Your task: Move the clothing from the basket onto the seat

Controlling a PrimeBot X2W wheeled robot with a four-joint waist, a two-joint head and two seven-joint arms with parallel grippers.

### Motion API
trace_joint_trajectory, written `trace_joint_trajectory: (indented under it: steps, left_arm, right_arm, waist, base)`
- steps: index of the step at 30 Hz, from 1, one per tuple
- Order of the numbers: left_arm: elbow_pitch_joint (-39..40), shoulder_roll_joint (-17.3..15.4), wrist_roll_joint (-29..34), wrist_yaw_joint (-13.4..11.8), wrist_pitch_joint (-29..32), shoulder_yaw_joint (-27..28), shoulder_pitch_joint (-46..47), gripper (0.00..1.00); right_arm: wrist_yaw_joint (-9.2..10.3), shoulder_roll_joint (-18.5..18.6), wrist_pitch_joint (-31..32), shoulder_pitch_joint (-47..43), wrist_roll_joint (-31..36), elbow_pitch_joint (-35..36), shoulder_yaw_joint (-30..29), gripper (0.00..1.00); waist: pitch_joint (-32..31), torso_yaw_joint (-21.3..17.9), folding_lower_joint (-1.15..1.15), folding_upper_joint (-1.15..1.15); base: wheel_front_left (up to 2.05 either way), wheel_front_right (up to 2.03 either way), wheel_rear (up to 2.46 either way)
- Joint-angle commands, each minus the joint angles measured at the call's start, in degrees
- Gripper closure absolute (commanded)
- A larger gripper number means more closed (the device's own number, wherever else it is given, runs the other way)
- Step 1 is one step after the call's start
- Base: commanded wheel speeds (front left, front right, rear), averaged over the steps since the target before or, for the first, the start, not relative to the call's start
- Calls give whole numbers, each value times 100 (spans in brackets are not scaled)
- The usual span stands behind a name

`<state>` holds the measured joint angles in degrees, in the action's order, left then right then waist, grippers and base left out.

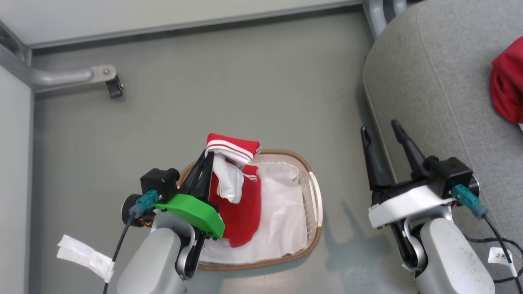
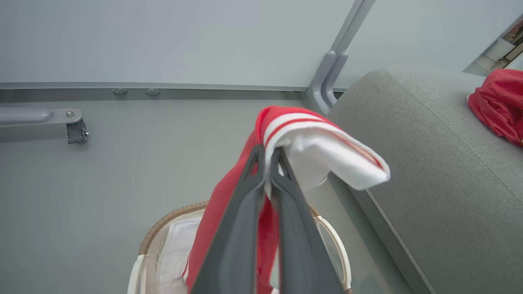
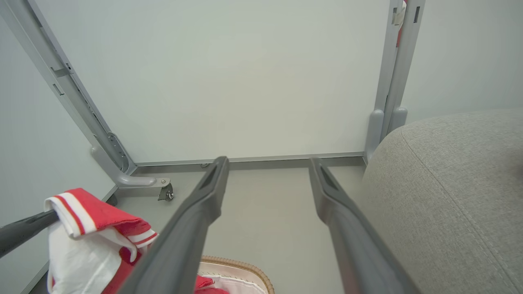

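The left gripper [image 1: 207, 155] sits at lower centre-left of the head view, above the left side of the basket [image 1: 312, 204]. Its fingers [image 2: 253, 192] are pressed together, clamped on a red garment [image 1: 241, 208] near its white-striped hem. The hem folds over the fingertips, and a white panel droops beside them. The rest of the garment hangs down red over the left half of the basket, in front of the white sheet [image 1: 282, 220] that lines it. Whether its lower end rests on the sheet cannot be told.

In the left wrist view the garment [image 2: 322, 151] drapes over the fingertips at frame centre, with the basket rim [image 2: 171, 216] below at the bottom edge.

The basket stands on the grey floor [image 1: 245, 90], at bottom centre of the head view.

The right gripper [image 1: 380, 127] is at centre right of the head view, just at the left edge of the seat [image 1: 433, 81]. Its fingers [image 3: 192, 228] are spread wide apart with nothing between them.

The seat takes up the right side of the head view. Another garment [image 1: 508, 85], also red, lies on it at the far right edge and is cut off by the frame. It also shows at the upper right of the left wrist view [image 2: 498, 102].

A grey frame leg [image 1: 81, 75] lies on the floor at upper left.
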<state>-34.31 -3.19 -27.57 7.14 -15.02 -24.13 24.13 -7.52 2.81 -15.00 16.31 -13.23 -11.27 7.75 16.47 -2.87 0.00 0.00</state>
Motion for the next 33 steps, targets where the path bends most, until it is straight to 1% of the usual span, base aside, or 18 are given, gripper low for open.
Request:
trace_joint_trajectory:
  steps: [1, 8, 19, 28, 33]
  left_arm:
    - [121, -13, 87, 43, -22, 63, -99, 100]
    - [749, 5, 205, 40, -22, 165, -109, 100]
    - [1492, -15, 82, 40, -22, 83, 294, 100]
    - [1839, -29, 7, 40, -22, 31, 501, 100]
    - [1937, -15, -43, 41, -22, -14, 471, 100]
  right_arm:
    - [6, 24, -27, -119, -41, -22, 16, 0]
    - [6, 25, -27, -327, -116, -95, 121, 0]
    - [6, 25, -27, -627, -152, -171, 179, 0]
    - [6, 25, -27, -825, -188, -222, 221, 0]
    - [6, 24, -27, -910, -151, -240, 266, 0]
  waist:
    - [-305, 66, 0, 0]
    - [-562, -61, 0, 0]
    - [-914, -177, 0, 0]
    - [-1139, -216, 0, 0]
    - [-1183, -200, 0, 0]
  base:
    - [0, 0, 0]
    - [0, 0, 0]
    - [0, 0, 0]
    - [0, 0, 0]
    - [0, 0, 0]
